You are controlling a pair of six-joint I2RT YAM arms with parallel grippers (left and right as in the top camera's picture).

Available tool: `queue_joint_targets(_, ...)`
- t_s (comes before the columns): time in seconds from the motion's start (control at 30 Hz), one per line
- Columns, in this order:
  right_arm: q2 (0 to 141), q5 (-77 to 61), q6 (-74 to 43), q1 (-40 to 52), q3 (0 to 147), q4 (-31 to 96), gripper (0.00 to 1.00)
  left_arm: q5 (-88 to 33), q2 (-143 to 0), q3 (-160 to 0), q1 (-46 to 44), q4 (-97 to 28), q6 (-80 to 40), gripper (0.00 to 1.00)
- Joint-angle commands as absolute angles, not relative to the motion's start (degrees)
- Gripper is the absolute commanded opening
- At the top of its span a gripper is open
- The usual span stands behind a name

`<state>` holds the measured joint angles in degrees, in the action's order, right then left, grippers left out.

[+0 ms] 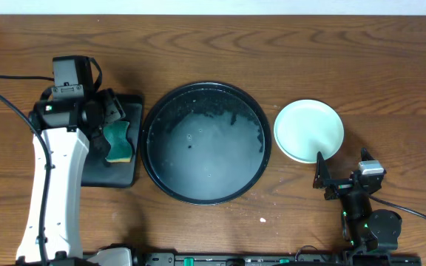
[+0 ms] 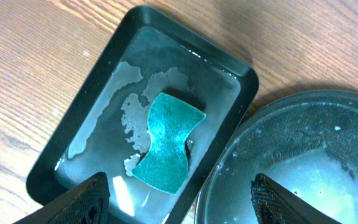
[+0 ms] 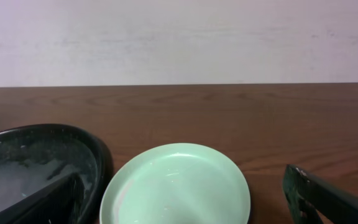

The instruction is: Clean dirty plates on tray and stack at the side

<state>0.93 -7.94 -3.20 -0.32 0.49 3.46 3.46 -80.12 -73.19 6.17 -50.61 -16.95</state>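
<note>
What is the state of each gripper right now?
Left gripper: open, holding nothing, above the sponge.
Right gripper: open, holding nothing, facing the green plate.

You get soft, even light from above in all three views: the wooden table [image 1: 287, 52] is evenly bright, and the shadows beside the left arm [image 1: 50, 192] and under the mint-green plate [image 1: 309, 131] are faint with blurred edges. Glare shows as a milky sheen on the wet floor of the round black tray [image 1: 205, 201] and as a bright patch on the water in the rectangular tray [image 2: 82, 93], while the teal sponge [image 2: 166, 143] stays sharp. In the wrist views you will find the left gripper's fingers [image 2: 82, 202] and the right gripper's fingers [image 3: 328, 202] dark and out of focus at the bottom edge.
</note>
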Motion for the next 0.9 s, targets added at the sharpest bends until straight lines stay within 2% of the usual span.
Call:
queue_joint_targets(0.0, 0.3, -8.4, -3.1, -0.7, 0.3, 3.6, 0.99, 5.4, -75.6, -72.3, 6.3, -49.6, -17.9, 0.73)
queue_joint_targets(0.2, 0.3, -8.4, -3.1, -0.7, 0.3, 3.6, 0.99, 4.9, -65.0, -62.8, 6.3, -36.8, -17.8, 0.73)
queue_joint_targets(0.63, 0.3, -8.4, -3.1, -0.7, 0.3, 3.6, 0.99, 0.2, -28.0, -21.6, 6.3, -1.2, -10.8, 0.74)
queue_joint_targets(0.87, 0.3, -8.4, -3.1, -0.7, 0.3, 3.6, 0.99, -0.6, -12.5, -7.8, 6.3, 5.3, -5.5, 0.74)
